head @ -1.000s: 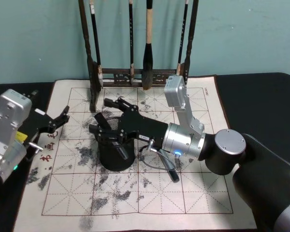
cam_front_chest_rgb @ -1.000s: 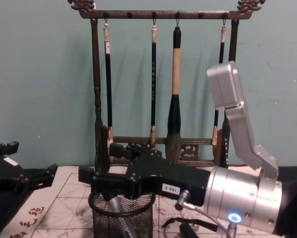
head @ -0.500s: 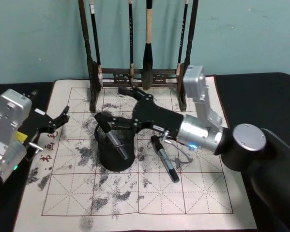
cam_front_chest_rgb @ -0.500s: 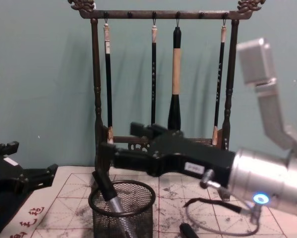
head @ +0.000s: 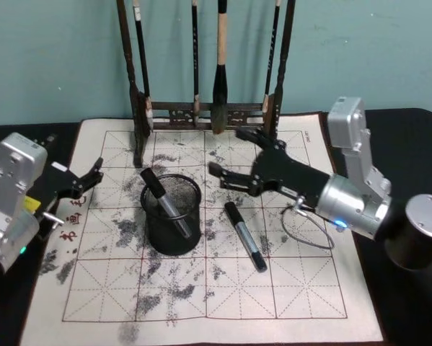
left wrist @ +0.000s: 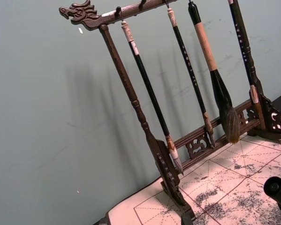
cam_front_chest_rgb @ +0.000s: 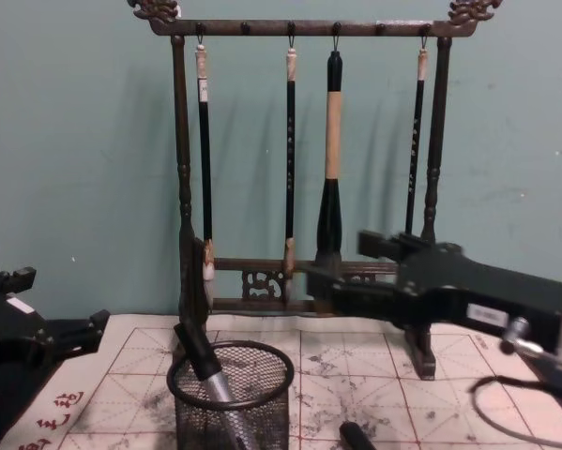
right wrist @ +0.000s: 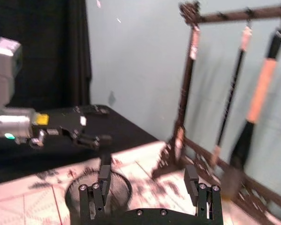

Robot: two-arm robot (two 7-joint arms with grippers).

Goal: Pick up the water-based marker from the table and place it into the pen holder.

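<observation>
Currently, the marker [head: 165,202] leans inside the pen holder [head: 171,229]. The right gripper [head: 225,151] hangs beside it, wide and empty. The left gripper [head: 94,175] sits parted at the tabletop [head: 389,130] edge.

Right gripper [head: 225,153]: we hold it right of the pen holder [head: 165,234], fingers spread, empty.
Left gripper [head: 91,180]: we park it left of the pen holder, fingers apart.
</observation>
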